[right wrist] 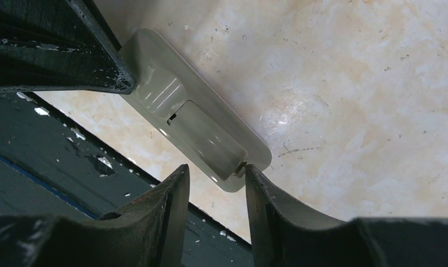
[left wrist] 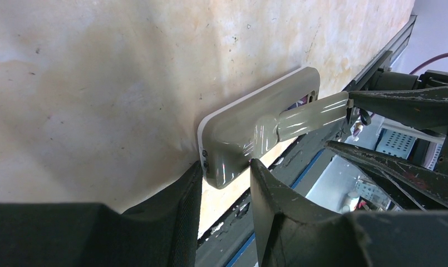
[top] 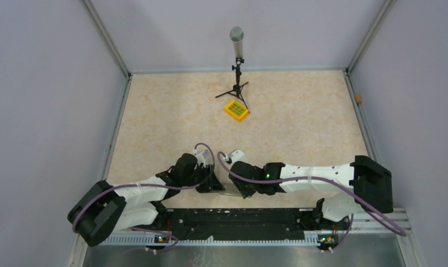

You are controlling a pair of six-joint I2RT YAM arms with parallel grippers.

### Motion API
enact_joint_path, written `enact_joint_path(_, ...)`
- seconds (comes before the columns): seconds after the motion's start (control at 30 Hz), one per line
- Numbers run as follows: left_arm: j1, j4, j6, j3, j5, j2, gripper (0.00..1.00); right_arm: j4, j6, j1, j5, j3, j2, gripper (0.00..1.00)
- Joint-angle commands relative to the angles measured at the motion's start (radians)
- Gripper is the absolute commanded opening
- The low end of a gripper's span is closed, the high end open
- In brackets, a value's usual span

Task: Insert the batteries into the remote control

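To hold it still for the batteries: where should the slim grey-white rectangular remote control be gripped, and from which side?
Pinch the remote control across its narrow width, on the two long straight edges near one end, coming from above. It lies flat on the table, back up, so probably only those parallel sides give purchase.

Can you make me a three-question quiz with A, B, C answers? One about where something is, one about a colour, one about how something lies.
1. Where is the remote? A at the table's near edge; B in the middle; C by the far wall.
2. What colour is the box beside the stand? A red; B yellow; C blue.
3. How does the remote lie? A buttons up; B on end; C back up.
Answers: 1 A, the table's edge runs right beside it; 2 B, yellow with green keys; 3 C, its back shows, with the battery cover raised.
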Motion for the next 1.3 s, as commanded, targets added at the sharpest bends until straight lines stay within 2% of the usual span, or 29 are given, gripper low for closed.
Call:
enact_joint_path(0.0, -0.005, -0.01, 0.022, 0.037, -0.015, -0.02, 0.38, 0.049, -0.001, 0.018, -0.003, 0.041, -0.028, 0.4)
enact_joint_path(0.63, -0.005, -0.006, 0.027, 0.042, -0.013, -0.013, 0.38, 0.112, 0.016, 0.036, -0.085, 0.008, 0.019, 0.32)
enact_joint_path(1.03, -0.005, -0.014, 0.024, 0.034, -0.019, -0.031, 0.39, 0.099, 0.031, 0.036, -0.057, 0.004, 0.016, 0.42)
enact_joint_path(1.27, -0.005, -0.03, 0.027, 0.034, -0.027, -0.049, 0.39, 0.062, 0.046, 0.037, -0.03, 0.012, 0.027, 0.44)
